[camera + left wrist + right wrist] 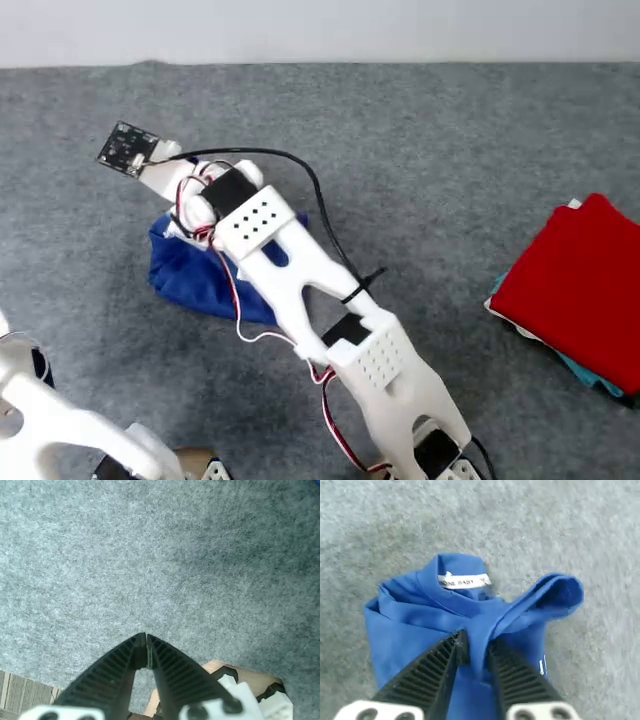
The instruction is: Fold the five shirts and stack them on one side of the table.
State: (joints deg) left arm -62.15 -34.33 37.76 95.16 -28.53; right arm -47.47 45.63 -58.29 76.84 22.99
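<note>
A crumpled blue shirt (190, 278) lies on the grey felt at the left of the table, its collar label (464, 581) facing up. My right gripper (475, 644) is slightly open around a raised fold of the blue shirt (415, 630), with one sleeve (555, 596) bunched beside it. The right arm (300, 270) stretches from the front edge to that shirt. My left gripper (146, 639) is shut with nothing in it, above bare felt, and its arm (50, 420) sits at the front left corner.
A stack of folded shirts lies at the right edge, a red one (580, 280) on top and a teal one (592, 378) beneath. A black cable (320, 210) runs along the right arm. Grey felt (430, 150) covers the middle and back.
</note>
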